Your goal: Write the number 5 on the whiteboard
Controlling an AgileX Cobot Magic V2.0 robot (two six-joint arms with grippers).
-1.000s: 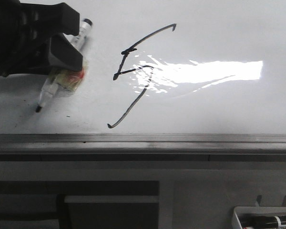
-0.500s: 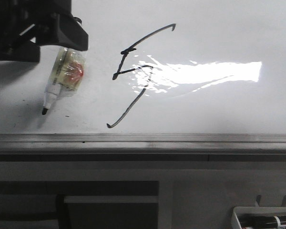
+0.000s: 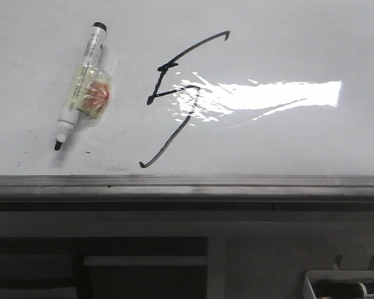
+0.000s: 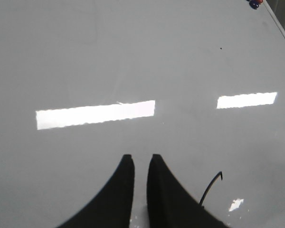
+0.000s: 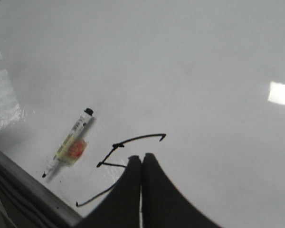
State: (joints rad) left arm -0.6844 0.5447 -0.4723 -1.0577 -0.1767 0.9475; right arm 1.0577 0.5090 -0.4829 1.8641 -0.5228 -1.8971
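Observation:
The number 5 (image 3: 174, 93) stands in thin black strokes on the glossy whiteboard (image 3: 287, 37), left of the glare. A marker (image 3: 81, 93) with a clear wrap and a red patch lies flat on the board left of the 5, tip towards the rail. No gripper shows in the front view. My left gripper (image 4: 140, 156) hovers over bare board, jaws a little apart and empty; one end of a stroke (image 4: 211, 185) shows beside it. My right gripper (image 5: 141, 156) is shut and empty above the 5 (image 5: 133, 139), with the marker (image 5: 70, 145) off to its side.
A grey metal rail (image 3: 237, 182) runs along the board's near edge, with the grey cabinet front (image 3: 268, 249) below it. A white tray (image 3: 346, 283) holding markers sits at the bottom right. Small red and blue items (image 4: 254, 4) lie at a far corner.
The left gripper let go of the marker and pulled back out of the front view. The marker now lies free on the board. The 5 is unchanged.

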